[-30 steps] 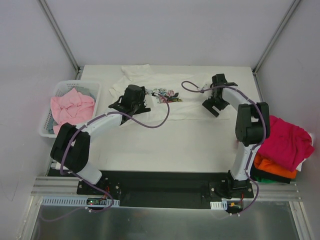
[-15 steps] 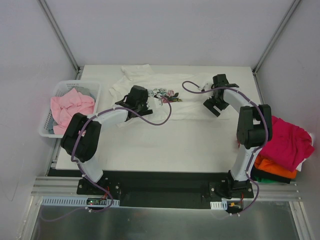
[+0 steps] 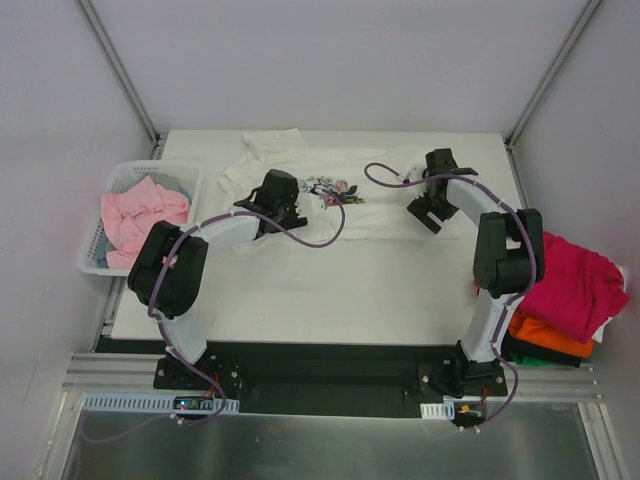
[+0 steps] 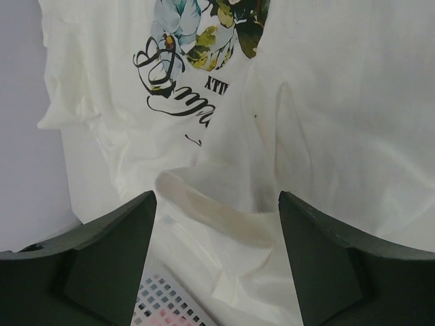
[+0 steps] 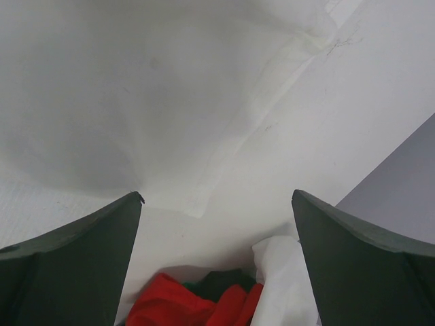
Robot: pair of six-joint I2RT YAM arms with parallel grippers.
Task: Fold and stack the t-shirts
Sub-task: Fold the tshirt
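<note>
- Only the top view shows the whole white t-shirt. It lies spread out on the far half of the bench, with its flower print facing up.
- The same view shows the left tool over the left part of this shirt, just left of the print. The right tool is over the shirt's right part.
- Left of the white shirt, off the bench edge, stands a white basket with a pale pink t-shirt inside.
- Well to the right of the white shirt, a magenta t-shirt lies on an orange one and a dark one.
- The left wrist view shows what the top view cannot: black lettering under the flowers, and a raised fold of cloth lying between the two fingers.
- In that view the left tool is spread and pinches nothing. I cannot tell if the fingers touch the cloth.
- The right wrist view shows the edge of the white shirt and bare bench beside it, with red and dark cloth low in the picture.
- The right tool is spread wide and pinches nothing. The shirt's edge lies between its fingers, a little ahead of them.
</note>
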